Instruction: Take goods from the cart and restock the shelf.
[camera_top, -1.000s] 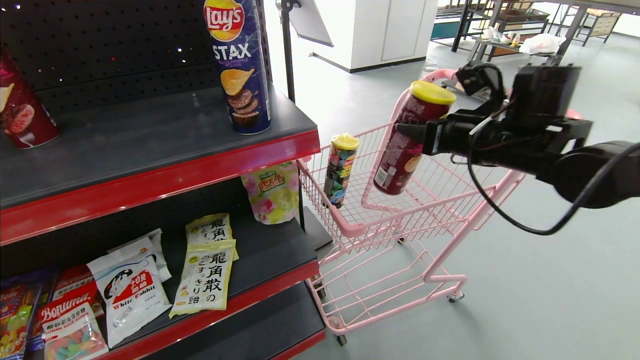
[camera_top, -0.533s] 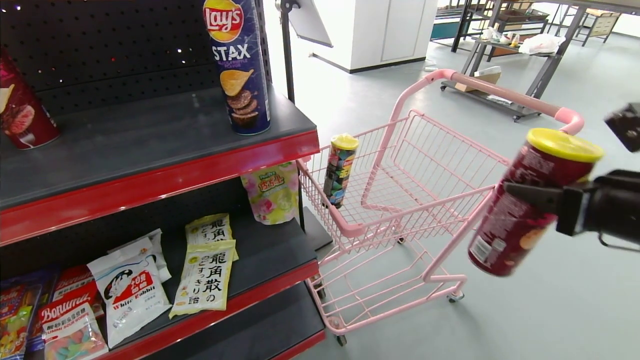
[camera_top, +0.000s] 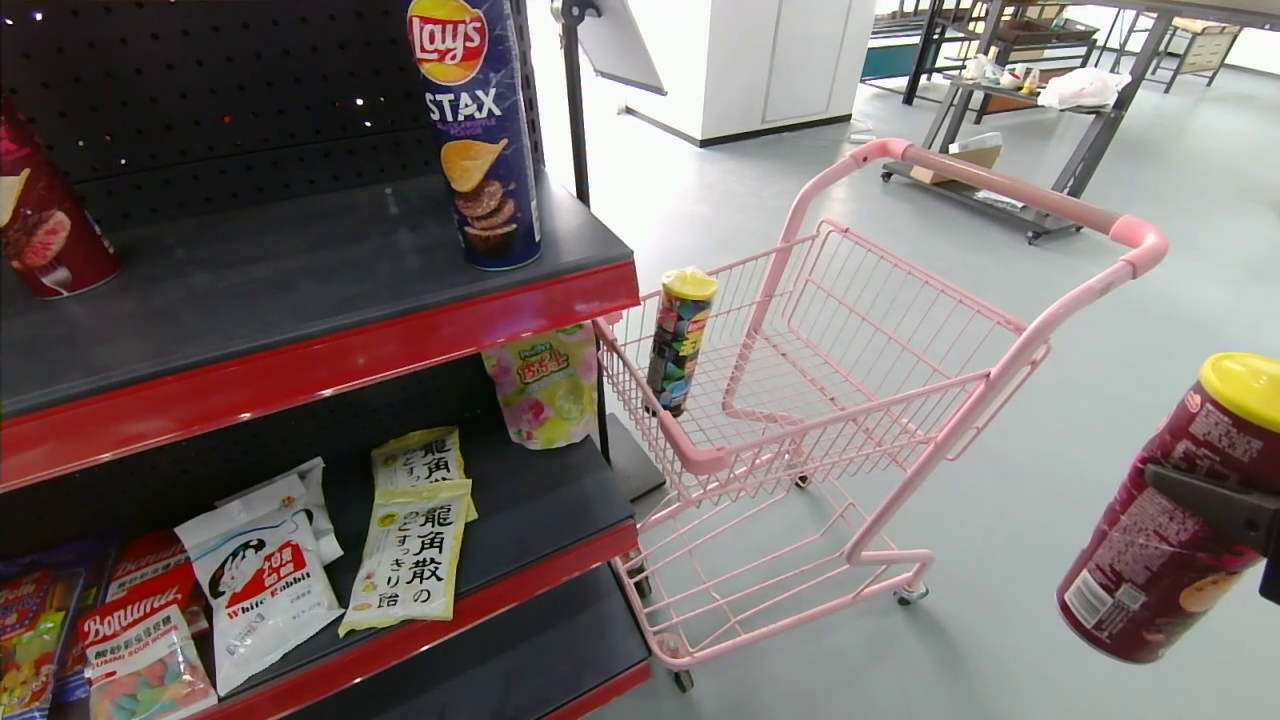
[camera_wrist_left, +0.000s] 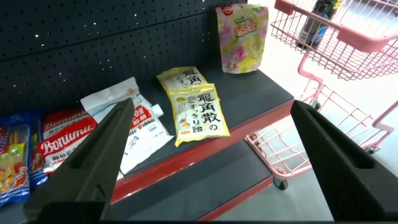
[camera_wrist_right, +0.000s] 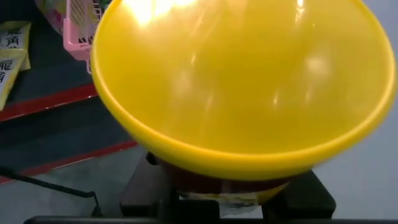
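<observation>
Head view: grey floor (camera_top: 1010, 600), pink cart (camera_top: 700, 461), black shelf (camera_top: 250, 290).

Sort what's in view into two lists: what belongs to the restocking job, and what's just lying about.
Job in hand:
red can, gripped by the right gripper
multicoloured can, standing in the pink cart
shelf

Lying about:
blue can and candy bags, already shelved
white cabinet and metal table in the room behind
</observation>
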